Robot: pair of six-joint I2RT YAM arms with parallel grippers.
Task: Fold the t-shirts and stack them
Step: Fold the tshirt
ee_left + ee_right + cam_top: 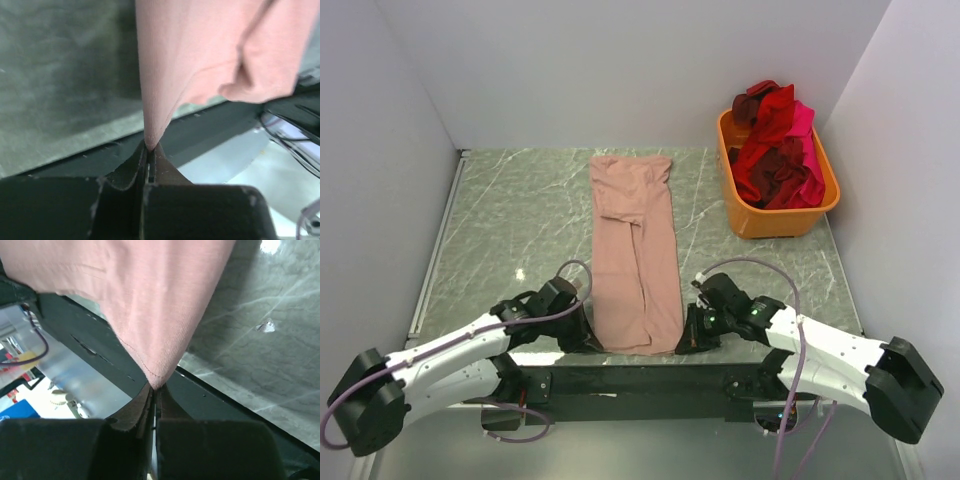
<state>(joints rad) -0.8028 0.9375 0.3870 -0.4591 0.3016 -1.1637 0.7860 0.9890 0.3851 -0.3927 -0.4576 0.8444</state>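
The dusty pink t-shirt [636, 250] lies folded into a long narrow strip down the middle of the table, its print hidden. My left gripper [592, 343] is shut on its near left corner, which shows as pink cloth [200, 55] pinched at the fingertips in the left wrist view. My right gripper [686, 342] is shut on its near right corner, which shows as pink cloth [150, 305] in the right wrist view. Both corners sit at the table's near edge. Red, maroon and hot pink t-shirts [778, 145] are heaped in the orange tub [772, 219].
The orange tub stands at the back right against the white wall. White walls close in the green marble table [520, 220] on the left, back and right. A black rail [640, 382] runs along the near edge between the arm bases.
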